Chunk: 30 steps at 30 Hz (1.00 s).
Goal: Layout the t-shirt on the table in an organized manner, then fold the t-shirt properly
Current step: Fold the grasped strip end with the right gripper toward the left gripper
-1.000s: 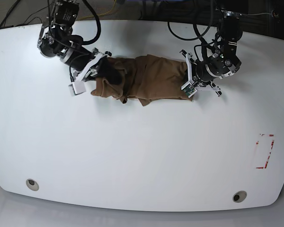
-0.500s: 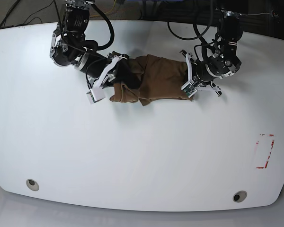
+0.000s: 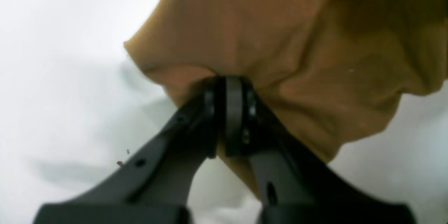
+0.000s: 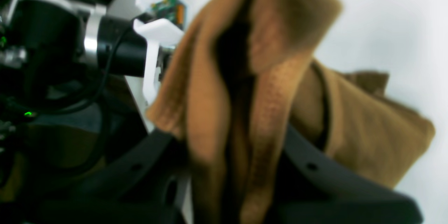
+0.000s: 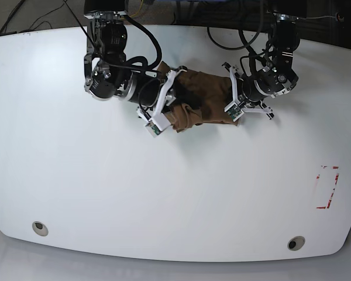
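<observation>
1. Shirt: bunched into a short tan heap at the far middle of the table, stretched between the two arms.
2. Left gripper: jaws pressed together on a pinch of shirt cloth, seen close in the left wrist view; fabric puckers out from the clamped tips and a thin fold hangs down between the black fingers.
3. Sits at the shirt's right end in the base view, low over the table.
4. Right gripper: closed on a thick bundle of folded cloth, which fills the gap between the two black fingers in the right wrist view; blurred, so exact contact at the tips hard to tell.
5. Sits at the shirt's left end in the base view, arm angled in from the far left.
6. Cloth in the right wrist view: several upright folds with a dark crease down the middle, a flatter flap spreading to the right over white table.
7. Left arm's white bracket and green board visible just behind the cloth in the right wrist view, so the two grippers are near each other.
8. Red dashed mark at the table's right side, well apart from the shirt.
9. Two grey holes near the front edge, one toward each corner.
</observation>
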Available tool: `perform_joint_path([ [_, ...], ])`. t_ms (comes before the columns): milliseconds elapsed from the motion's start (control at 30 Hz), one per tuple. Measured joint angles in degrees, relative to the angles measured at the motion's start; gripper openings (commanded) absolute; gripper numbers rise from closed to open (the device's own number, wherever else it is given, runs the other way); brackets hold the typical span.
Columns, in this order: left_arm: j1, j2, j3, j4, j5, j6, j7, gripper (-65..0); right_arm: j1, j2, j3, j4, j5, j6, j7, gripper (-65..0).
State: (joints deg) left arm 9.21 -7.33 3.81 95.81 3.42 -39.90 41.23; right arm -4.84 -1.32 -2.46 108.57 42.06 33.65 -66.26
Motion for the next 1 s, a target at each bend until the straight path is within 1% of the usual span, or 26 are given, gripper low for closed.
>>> perform_joint_path([
  [100,-0.02,0.00,0.00,0.00,-0.02,0.00,0.00,-62.5,0.68,-0.94,-0.28,0.00,-1.18,0.22,0.52,-56.2],
  [233,0.00,0.00,0.00,0.02,0.00,0.00,0.00,-62.5,1.14,-0.98,-1.49,-1.38,-2.10,0.39,1.01,-48.6],
  [333,0.00,0.00,0.00,0.02,0.02,0.00,0.02,-62.5,1.57,-0.72,-2.43,-2.56,-3.32,0.13,0.00,-42.6],
  [533,-0.02,-0.02,0.00,0.07,0.00,-0.02,0.02,-62.5,2.82,-0.74,-5.66,-3.32,-3.32,-0.20,1.75,-36.3],
  [600,0.00,0.00,0.00,0.07,0.00,0.00,0.00,-62.5,3.87,-0.85,-7.39,-4.20,-4.22,-0.66,2.51,-33.8],
  [667,-0.02,-0.02,0.00,0.07,0.00,0.00,0.02,-62.5,5.20,-1.49,-8.90,-5.70,-5.81,-2.27,2.95,-31.7],
  [767,-0.04,-0.02,-0.17,0.00,-0.26,0.94,0.04,-62.5,6.97,-3.52,-10.38,-8.26,-8.46,-3.87,1.27,-29.7],
  [867,-0.35,-0.20,-0.42,0.00,0.35,1.27,0.33,-62.5,8.59,-4.81,-13.16,-10.71,-11.13,-5.29,0.59,-28.8],
  [900,-0.37,-0.39,-0.39,0.00,0.42,1.22,0.33,-62.5,9.03,-5.16,-13.88,-11.23,-12.31,-5.35,0.50,-28.8],
  [1000,-0.35,-0.50,-0.52,0.07,0.35,1.29,0.33,-62.5,9.88,-5.38,-14.10,-11.41,-12.81,-5.14,-0.24,-28.8],
])
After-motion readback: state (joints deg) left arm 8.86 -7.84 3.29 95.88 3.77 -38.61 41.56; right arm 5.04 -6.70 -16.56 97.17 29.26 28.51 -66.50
